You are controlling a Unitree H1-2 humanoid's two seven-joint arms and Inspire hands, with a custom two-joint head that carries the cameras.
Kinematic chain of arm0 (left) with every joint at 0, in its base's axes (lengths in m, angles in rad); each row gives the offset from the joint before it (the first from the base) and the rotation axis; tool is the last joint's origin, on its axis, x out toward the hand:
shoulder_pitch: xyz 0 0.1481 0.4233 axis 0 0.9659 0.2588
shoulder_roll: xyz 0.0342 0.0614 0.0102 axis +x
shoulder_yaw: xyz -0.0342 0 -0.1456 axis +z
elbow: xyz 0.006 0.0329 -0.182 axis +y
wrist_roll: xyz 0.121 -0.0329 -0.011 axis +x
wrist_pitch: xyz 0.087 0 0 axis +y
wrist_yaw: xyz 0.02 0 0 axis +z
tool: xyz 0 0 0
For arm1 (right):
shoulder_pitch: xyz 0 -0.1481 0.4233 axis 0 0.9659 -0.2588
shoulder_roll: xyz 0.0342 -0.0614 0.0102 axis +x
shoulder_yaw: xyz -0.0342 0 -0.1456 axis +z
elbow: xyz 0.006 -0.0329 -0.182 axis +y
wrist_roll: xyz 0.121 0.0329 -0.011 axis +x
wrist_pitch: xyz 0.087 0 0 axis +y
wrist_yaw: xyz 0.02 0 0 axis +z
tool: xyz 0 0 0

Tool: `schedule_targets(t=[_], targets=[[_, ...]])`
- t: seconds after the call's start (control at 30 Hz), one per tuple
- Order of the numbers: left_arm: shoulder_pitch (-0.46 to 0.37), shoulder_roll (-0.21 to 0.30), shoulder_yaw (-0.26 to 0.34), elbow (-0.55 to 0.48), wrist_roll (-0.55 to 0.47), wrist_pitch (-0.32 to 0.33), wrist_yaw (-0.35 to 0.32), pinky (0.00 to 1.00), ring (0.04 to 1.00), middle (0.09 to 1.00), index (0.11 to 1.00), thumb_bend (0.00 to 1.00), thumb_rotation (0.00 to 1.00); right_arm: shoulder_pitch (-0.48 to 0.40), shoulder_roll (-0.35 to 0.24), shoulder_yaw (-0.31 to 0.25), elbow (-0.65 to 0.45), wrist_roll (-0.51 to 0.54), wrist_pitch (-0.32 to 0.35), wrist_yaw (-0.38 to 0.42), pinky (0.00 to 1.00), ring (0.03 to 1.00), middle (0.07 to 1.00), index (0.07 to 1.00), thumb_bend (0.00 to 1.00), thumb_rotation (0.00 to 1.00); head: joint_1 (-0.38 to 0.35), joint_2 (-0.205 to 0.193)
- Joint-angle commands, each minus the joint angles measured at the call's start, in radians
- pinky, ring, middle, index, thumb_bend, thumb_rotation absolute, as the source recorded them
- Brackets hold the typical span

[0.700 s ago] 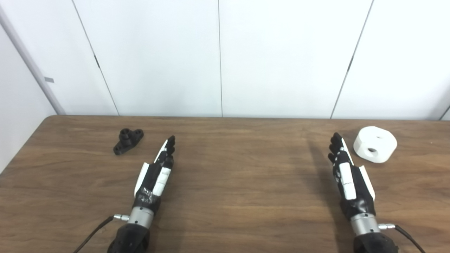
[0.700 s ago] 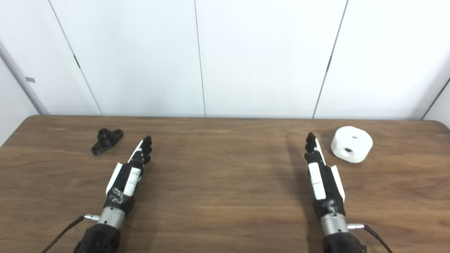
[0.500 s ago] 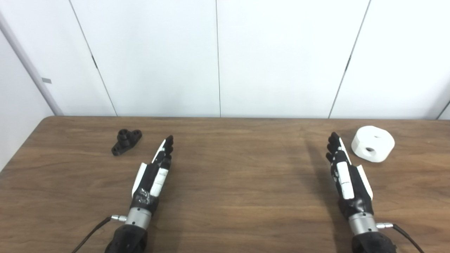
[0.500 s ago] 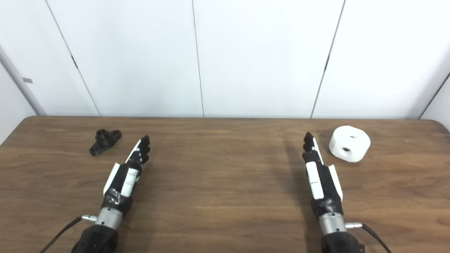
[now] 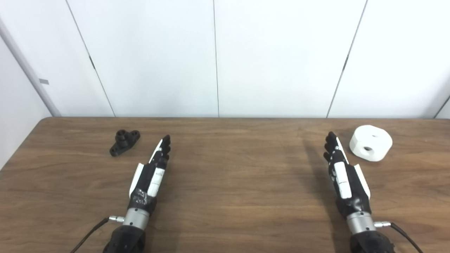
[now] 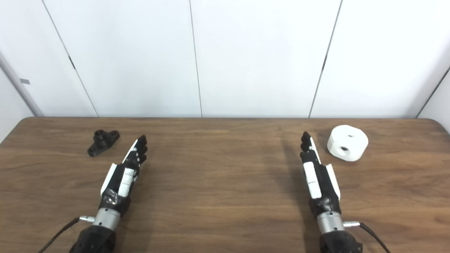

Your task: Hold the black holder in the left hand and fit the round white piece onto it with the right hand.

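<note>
The small black holder [image 5: 124, 142] lies on the brown table [image 5: 232, 168] at the far left, untouched. The round white piece [image 5: 371, 143], with a hole in its side and one on top, sits at the far right. My left hand [image 5: 152, 171] is open with fingers stretched forward, to the right of the holder and a little nearer to me, holding nothing. My right hand [image 5: 343, 172] is open too, fingers straight, just left of the white piece and not touching it.
A white panelled wall [image 5: 218, 56] rises behind the table's far edge. The table's left edge [image 5: 21, 147] runs close to the holder. Thin cables trail from both wrists near the bottom edge.
The whole picture has shifted slightly left, so the camera has moved. Both hands have stayed in place; the holder and white piece lie where they were.
</note>
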Motion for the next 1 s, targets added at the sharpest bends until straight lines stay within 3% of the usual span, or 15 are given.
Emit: schedule_targets(t=[0.0, 0.1, 0.2, 0.37, 0.47, 0.73, 0.97], targets=[[-0.013, 0.024, -0.001, -0.039, 0.042, -0.027, 0.015, 0.98, 1.0, 1.0, 0.99, 0.79, 0.73, 0.009, 0.013, 0.009, 0.021, 0.002, -0.024, -0.004, 1.0, 1.0, 1.0, 1.0, 0.59, 1.0, 0.002, -0.002], [-0.014, 0.054, -0.002, -0.074, 0.108, -0.014, 0.026, 0.96, 0.989, 0.991, 0.95, 0.81, 0.53, 0.007, 0.013, 0.011, 0.027, -0.002, -0.028, -0.002, 1.0, 1.0, 1.0, 1.0, 0.61, 1.0, 0.009, -0.002], [-0.014, 0.09, 0.003, -0.105, 0.15, -0.032, 0.022, 0.92, 0.946, 0.939, 0.898, 0.8, 0.39, 0.006, 0.015, 0.011, 0.025, 0.0, -0.027, -0.003, 1.0, 1.0, 1.0, 1.0, 0.61, 1.0, 0.016, -0.001], [0.0, 0.156, 0.018, -0.182, 0.35, -0.076, 0.101, 0.84, 0.869, 0.855, 0.788, 0.85, 0.3, 0.0, 0.01, 0.01, 0.049, -0.001, -0.058, -0.002, 1.0, 1.0, 1.0, 1.0, 0.59, 1.0, 0.055, -0.005], [0.002, 0.183, 0.041, -0.188, 0.442, -0.146, 0.176, 0.79, 0.825, 0.805, 0.742, 0.89, 0.21, -0.004, 0.007, 0.011, 0.059, -0.009, -0.076, -0.004, 1.0, 1.0, 1.0, 1.0, 0.6, 1.0, 0.077, -0.008], [0.003, 0.221, 0.119, -0.124, 0.62, -0.298, 0.389, 0.67, 0.759, 0.752, 0.708, 0.92, 0.16, -0.008, -0.008, 0.004, 0.064, 0.019, -0.065, 0.018, 1.0, 1.0, 1.0, 1.0, 0.57, 1.0, 0.122, -0.014], [0.0, 0.239, 0.185, -0.076, 0.696, -0.293, 0.526, 0.7, 0.788, 0.773, 0.724, 0.89, 0.18, -0.014, -0.022, -0.001, 0.075, 0.043, -0.064, 0.035, 1.0, 1.0, 1.0, 1.0, 0.53, 1.0, 0.182, -0.022]])
